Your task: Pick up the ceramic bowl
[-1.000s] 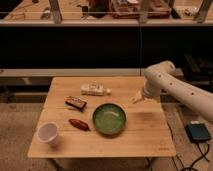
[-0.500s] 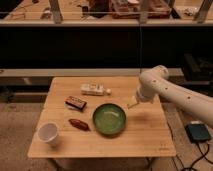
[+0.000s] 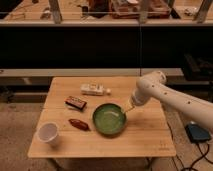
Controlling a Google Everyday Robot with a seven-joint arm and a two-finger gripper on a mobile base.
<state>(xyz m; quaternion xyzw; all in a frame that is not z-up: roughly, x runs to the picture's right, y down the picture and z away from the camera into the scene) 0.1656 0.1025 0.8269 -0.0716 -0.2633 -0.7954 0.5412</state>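
The ceramic bowl [image 3: 108,119] is round, shallow and green with a darker rim, and sits upright near the middle of the wooden table [image 3: 150,137]. My gripper [image 3: 128,108] hangs at the end of the white arm [image 3: 170,95] that reaches in from the right. It sits just above the bowl's right rim, close to it or touching it.
A small white cup [image 3: 48,133] stands at the table's front left. A dark red-brown packet [image 3: 79,124] lies left of the bowl, a dark bar [image 3: 75,102] behind it, and a white bottle [image 3: 95,90] further back. A dark counter runs behind the table.
The arm has swung left and down, bringing my gripper from right of the bowl to its right rim. The bowl and other items have not moved.
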